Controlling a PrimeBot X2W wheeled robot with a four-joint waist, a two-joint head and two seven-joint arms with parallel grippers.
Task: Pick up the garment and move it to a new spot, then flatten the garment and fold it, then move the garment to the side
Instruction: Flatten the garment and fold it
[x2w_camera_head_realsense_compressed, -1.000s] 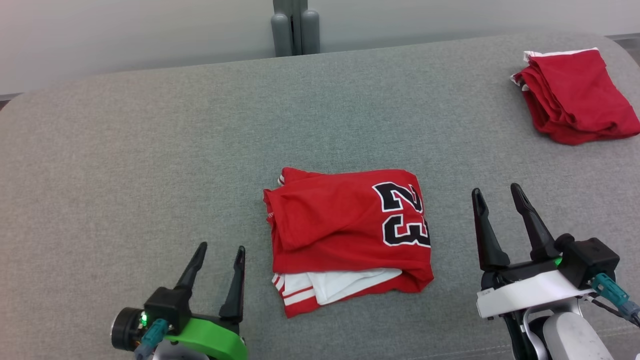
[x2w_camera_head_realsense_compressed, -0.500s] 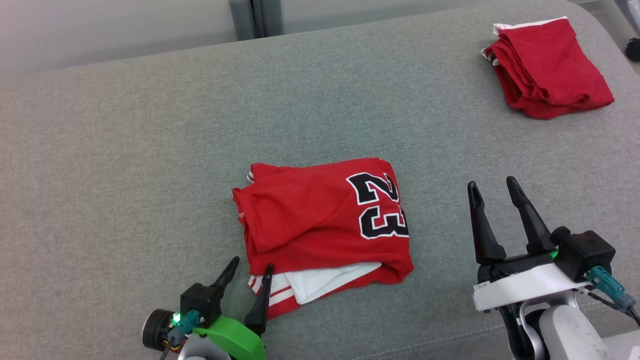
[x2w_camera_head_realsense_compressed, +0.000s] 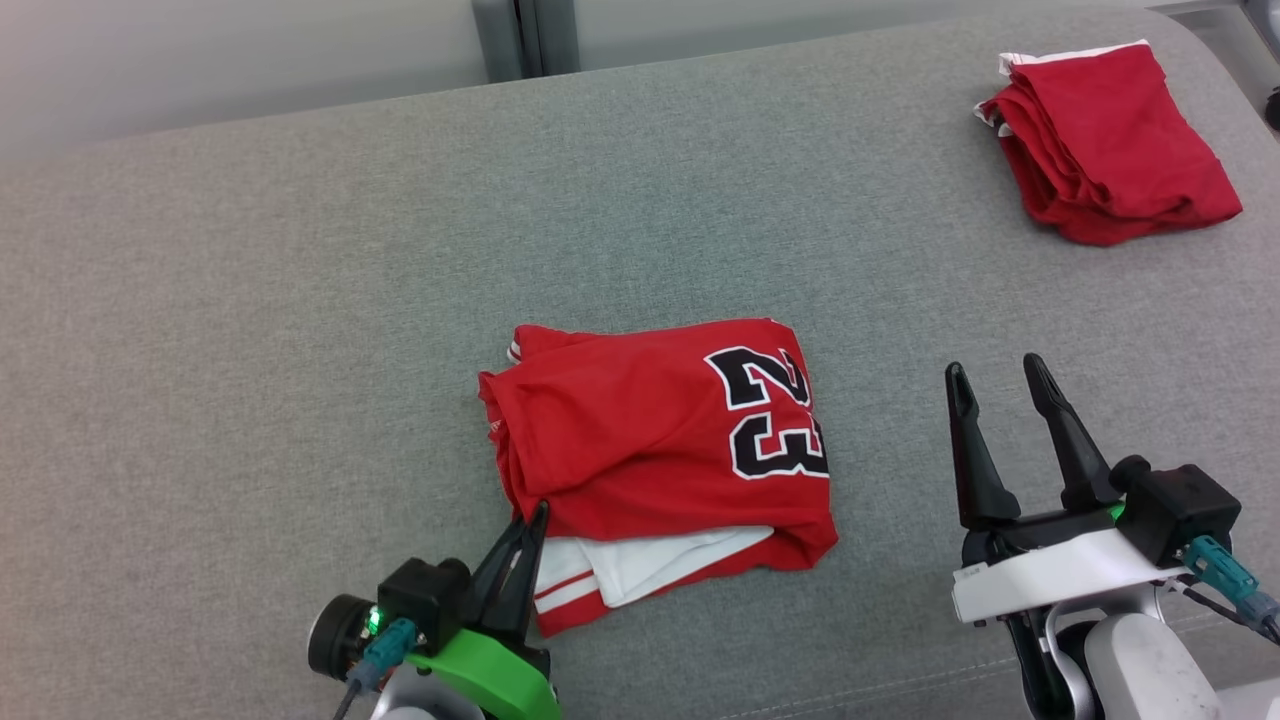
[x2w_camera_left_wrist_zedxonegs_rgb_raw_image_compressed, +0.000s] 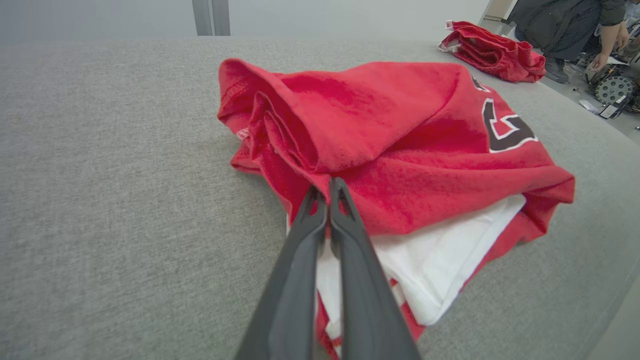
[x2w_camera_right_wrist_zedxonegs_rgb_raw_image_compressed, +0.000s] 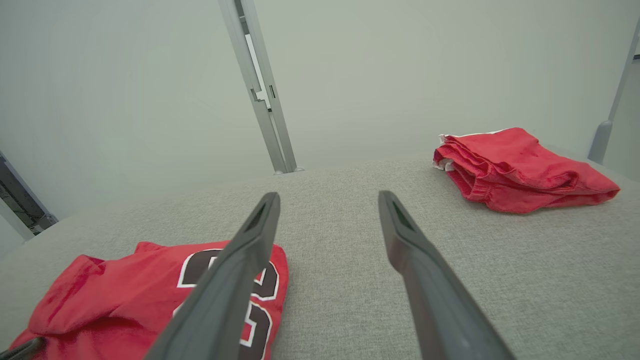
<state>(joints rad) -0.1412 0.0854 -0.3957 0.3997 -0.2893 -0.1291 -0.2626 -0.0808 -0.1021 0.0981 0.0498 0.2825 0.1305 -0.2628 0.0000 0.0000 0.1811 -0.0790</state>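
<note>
— Where do we find the garment (x2w_camera_head_realsense_compressed: 640, 440) now?

— We find it folded on the grey table (x2w_camera_head_realsense_compressed: 250, 300), about halfway between the left and right edges and closer to the near edge than to the far one. It is a red jersey with a black number 23 (x2w_camera_head_realsense_compressed: 770, 410) on its right part. A white layer (x2w_camera_head_realsense_compressed: 650, 560) comes out from under the red one on the side facing the near edge.

— And what do we say about the left tool (x2w_camera_head_realsense_compressed: 537, 515)?

— Its two dark fingers are pressed together. In the left wrist view we see the tips meet on the red hem, at the garment's corner nearest the table's near left corner, so we call it clamped on the cloth there.

— And the right tool (x2w_camera_head_realsense_compressed: 992, 366)?

— Its fingers stand apart with nothing between them. It is to the right of the garment, by the near edge, and does not touch it.

— Do we see anything more on the table?

— Yes, a second red pile (x2w_camera_head_realsense_compressed: 1110, 140) lies near the far right corner, well apart from the garment. Past that corner, in the left wrist view, we see a person (x2w_camera_left_wrist_zedxonegs_rgb_raw_image_compressed: 560, 20) in dark clothes.
</note>
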